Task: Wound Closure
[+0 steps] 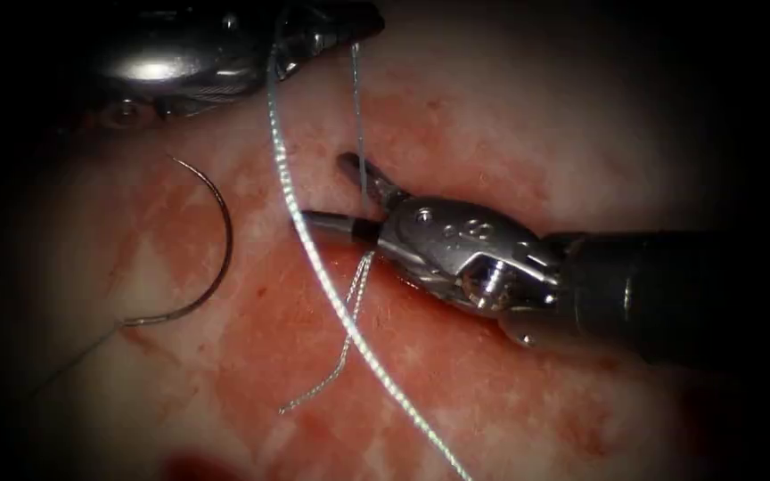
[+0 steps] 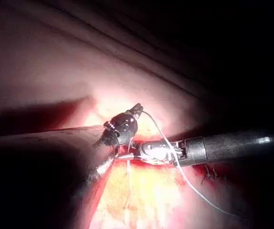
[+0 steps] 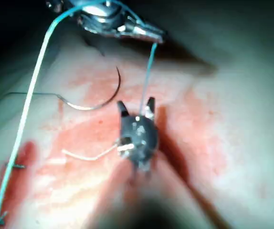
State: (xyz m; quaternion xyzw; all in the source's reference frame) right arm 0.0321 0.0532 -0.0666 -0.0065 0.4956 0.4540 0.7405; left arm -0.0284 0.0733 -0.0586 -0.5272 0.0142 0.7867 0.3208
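Two grippers work over the tissue [image 1: 510, 116]. The right gripper [image 1: 336, 191] has its jaws apart, straddling a taut strand of thread [image 1: 357, 116] that rises to the left gripper [image 1: 349, 22], whose jaws are clamped on that strand. A second, brighter run of thread curves down past the right gripper's tips and off across the tissue. A short cut end [image 1: 345, 343] lies just below the right gripper. The needle [image 1: 216, 258] lies free on the tissue, well to the left of the right gripper, held by neither tool and not in the tissue.

Risks, as I judge them: the open right jaws sit astride the strand, so closing at the wrong height could sever it too near the knot; the loose needle could snag trailing thread.
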